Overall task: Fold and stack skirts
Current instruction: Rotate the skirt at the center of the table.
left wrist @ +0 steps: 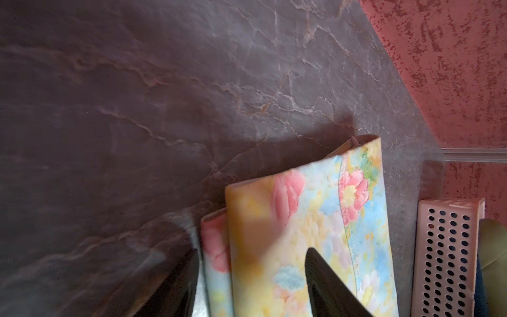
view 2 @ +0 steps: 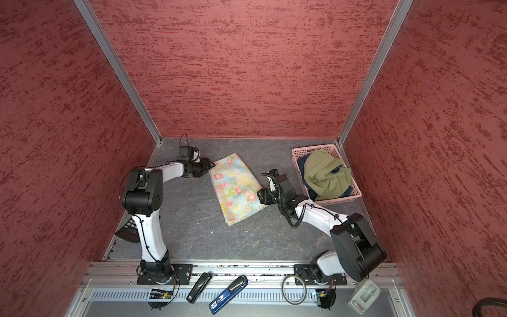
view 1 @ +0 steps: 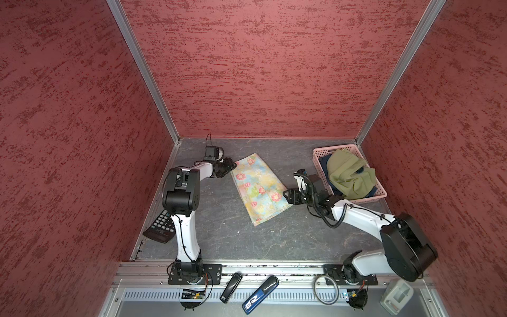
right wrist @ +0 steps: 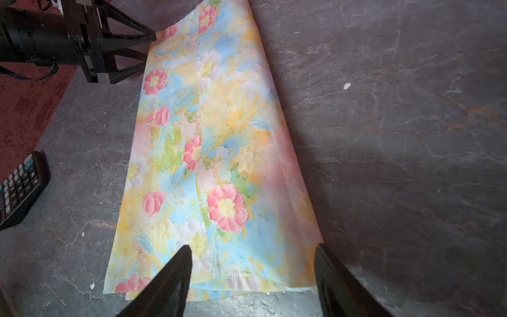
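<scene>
Left hand (view 1: 230, 165) sits at the far left corner of the floral skirt (view 1: 258, 188), jaws apart with the folded edge between them, not yet pinched (left wrist: 252, 252). At the near right corner the right hand (view 1: 287, 195) hovers with jaws wide, holding nothing (right wrist: 253, 247). This skirt lies folded flat on the bench (view 1: 247, 241). By the right wall, the olive skirt (view 1: 348, 175) is heaped over the denim skirt (view 1: 326, 164) in the pink basket (view 1: 318, 153).

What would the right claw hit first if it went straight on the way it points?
The floral skirt: the open right claw hangs over its hemmed end, aimed along the cloth, though its height above it is unclear.
</scene>
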